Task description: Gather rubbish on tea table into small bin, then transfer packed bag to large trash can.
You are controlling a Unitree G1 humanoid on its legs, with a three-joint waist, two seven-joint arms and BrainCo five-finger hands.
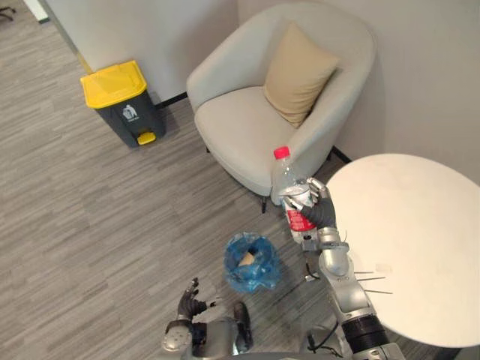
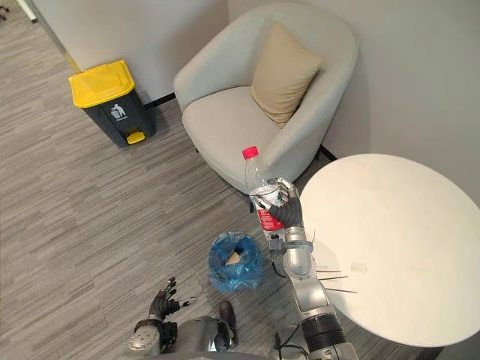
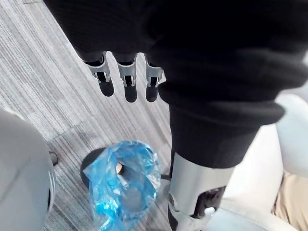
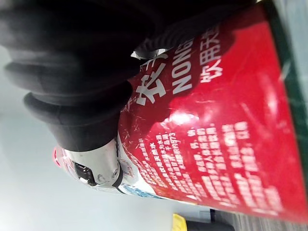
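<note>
Bottle point(image 1: 283, 176) upright, cap up, gripped in curled fingers of right hand point(image 1: 321, 211), raised just right of small bin point(image 1: 234, 264); the drop needs a leftward, downward move. Left hand point(image 1: 190, 299) relaxed, low, left of bin.

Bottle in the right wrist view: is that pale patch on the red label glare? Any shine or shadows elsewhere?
Right wrist view: yes, pale glare streaks cross the bottle, held in the right hand. Left wrist view: the blue bag glints white. Left eye view: the armchair shades the floor under its seat.
</note>
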